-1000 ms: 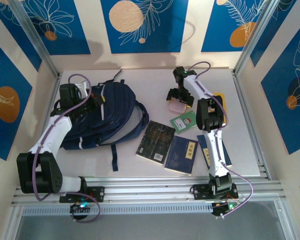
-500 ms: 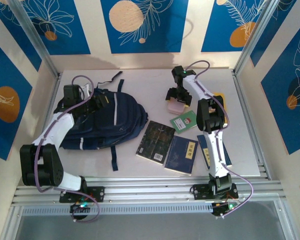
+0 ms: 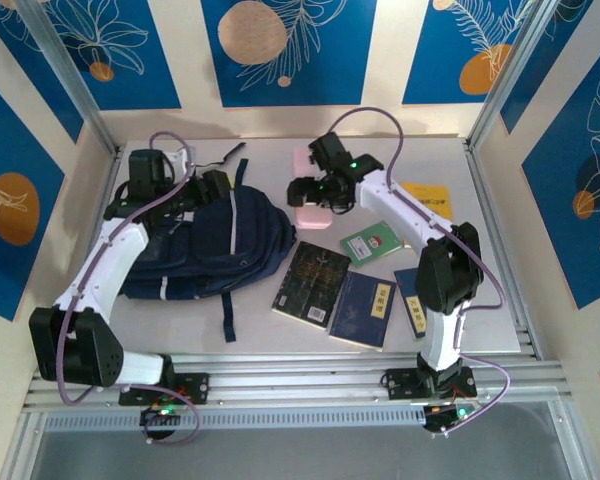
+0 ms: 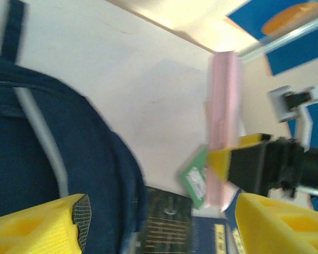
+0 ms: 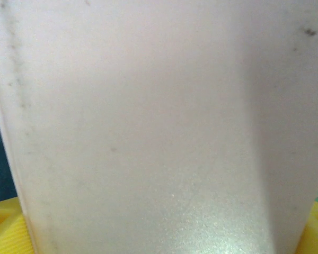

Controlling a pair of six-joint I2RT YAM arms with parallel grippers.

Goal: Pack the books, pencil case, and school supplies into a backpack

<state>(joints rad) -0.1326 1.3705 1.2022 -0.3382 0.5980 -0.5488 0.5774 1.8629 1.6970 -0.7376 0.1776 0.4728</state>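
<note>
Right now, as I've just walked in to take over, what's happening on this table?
The right gripper has its jaws closed on the pink pencil case, holding it off the table next to the backpack. The left gripper hovers at the backpack's top with jaws open. The books lie on the table, not yet packed.

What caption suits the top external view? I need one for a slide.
Right tool holds the pink pencil case beside the navy backpack, left tool open over it; books lie nearby.
</note>
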